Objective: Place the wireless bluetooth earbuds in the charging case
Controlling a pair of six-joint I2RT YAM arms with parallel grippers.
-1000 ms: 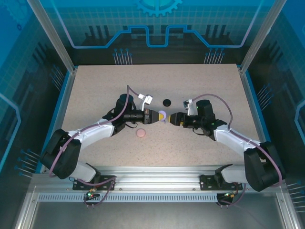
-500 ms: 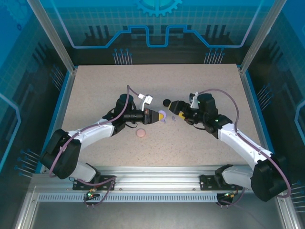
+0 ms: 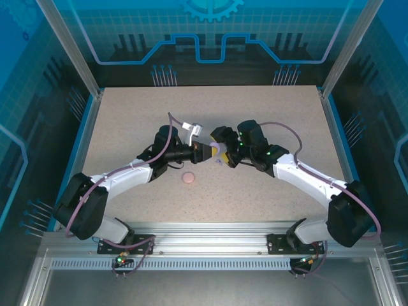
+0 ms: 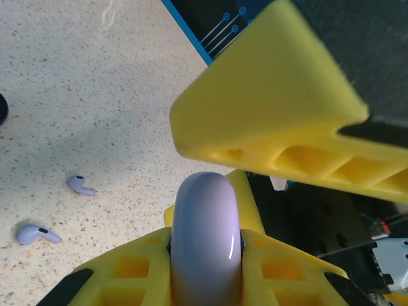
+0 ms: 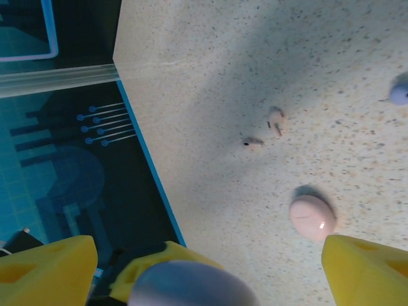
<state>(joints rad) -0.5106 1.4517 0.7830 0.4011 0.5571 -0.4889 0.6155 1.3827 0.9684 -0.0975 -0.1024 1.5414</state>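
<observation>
My left gripper is shut on a closed lavender charging case, holding it edge-up well above the table near the middle. My right gripper hangs open right over that case, one yellow finger on either side and not touching it. Two lavender earbuds lie on the table beside the held case. Further off lie two pale pink earbuds.
A closed pink case lies on the table in front of the left gripper. The edge of a black case shows at the left wrist view's border. The table's blue left rim borders the dark enclosure wall.
My right gripper opened, pulled back from facing the left gripper, then swung left to hang over the lavender case. The left gripper kept its hold and stayed put.
</observation>
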